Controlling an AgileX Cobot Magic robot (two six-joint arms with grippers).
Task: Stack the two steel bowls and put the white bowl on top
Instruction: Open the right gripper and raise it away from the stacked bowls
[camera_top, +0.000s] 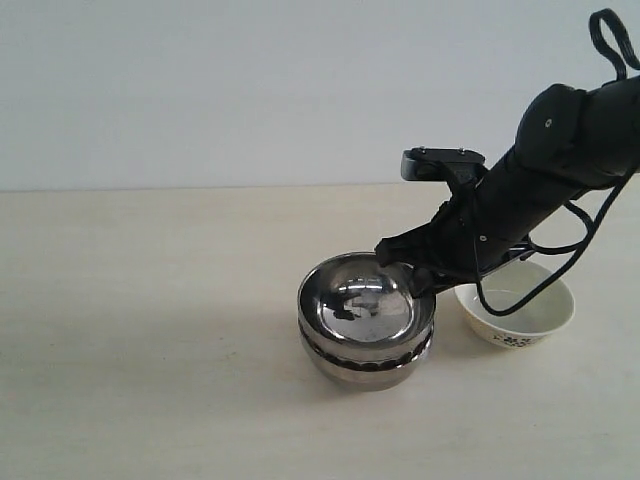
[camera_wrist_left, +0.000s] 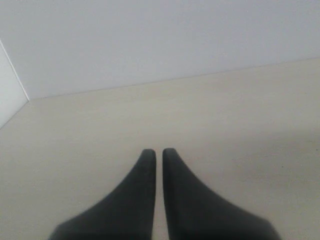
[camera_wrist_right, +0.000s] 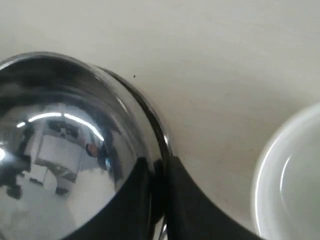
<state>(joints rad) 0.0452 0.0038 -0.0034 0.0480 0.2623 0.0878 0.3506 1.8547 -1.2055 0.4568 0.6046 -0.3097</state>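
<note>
Two steel bowls (camera_top: 367, 325) sit nested as one stack mid-bench (camera_top: 150, 300): the top steel bowl (camera_top: 368, 300) is inside the ribbed bottom steel bowl (camera_top: 365, 368). Can't tell if it's fully seated.

White bowl (camera_top: 515, 318) is upright and empty on the bench, just beside the stack on the right arm's side, not touching it.

Right hand (camera_top: 415, 272) is pinched narrow on the top steel bowl's rim, on the side facing the white bowl. The wrist view shows one finger inside the rim and one outside.

Left hand (camera_wrist_left: 159, 154) is narrow, fingers nearly touching, and holds nothing. It hangs over bare bench and isn't in the exterior view.

My read: the steel stacking is done apart from the release, so the white bowl is what's left.

Next move:
- Open the right hand and lift straight off the rim so the slick top bowl doesn't drag or tip.
- Go a short way across to the white bowl and grip its rim.
- Lift it above the stack's edge and set it down centred. It looks slightly smaller, so it should drop in.
</note>
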